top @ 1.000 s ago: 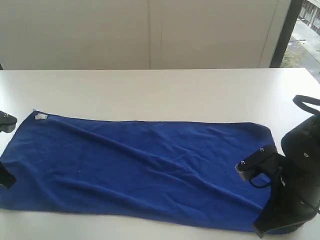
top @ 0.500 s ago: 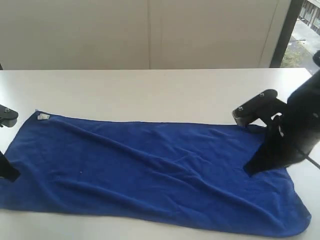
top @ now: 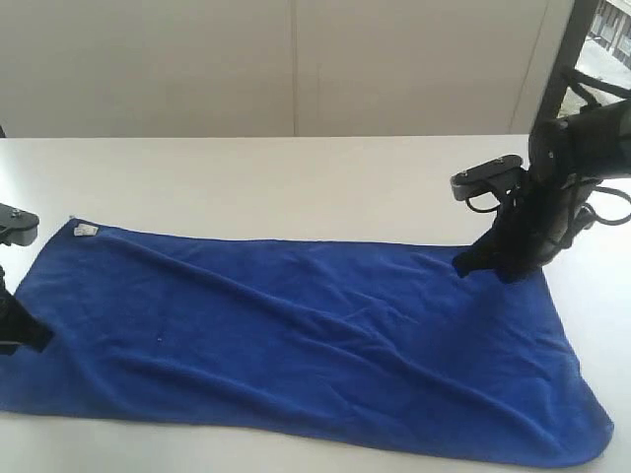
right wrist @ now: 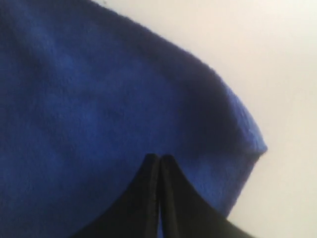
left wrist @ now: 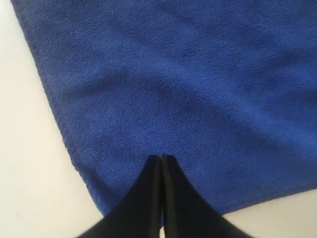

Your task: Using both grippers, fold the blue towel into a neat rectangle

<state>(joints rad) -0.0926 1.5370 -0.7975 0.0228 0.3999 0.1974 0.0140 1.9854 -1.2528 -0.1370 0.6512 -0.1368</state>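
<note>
The blue towel [top: 296,335] lies spread out lengthwise on the white table [top: 296,177], lightly wrinkled, with its white tag [top: 84,231] at the far left corner. My left gripper [top: 30,337] is at the towel's left end; in the left wrist view its tips [left wrist: 162,157] are pressed together over the cloth [left wrist: 188,74] near a corner, holding nothing. My right gripper [top: 465,263] points down at the towel's far right corner. In the right wrist view its tips [right wrist: 159,157] are also together just above the towel [right wrist: 89,109], with no cloth between them.
Bare white table [left wrist: 25,163] borders the towel on all sides. A cream wall [top: 296,59] stands behind the table, with a dark window frame [top: 557,69] at the right. The towel's near edge lies close to the table's front edge.
My right arm has lifted from the towel's near right corner and swung to the far right corner, uncovering the near corner. The left gripper has barely shifted.
</note>
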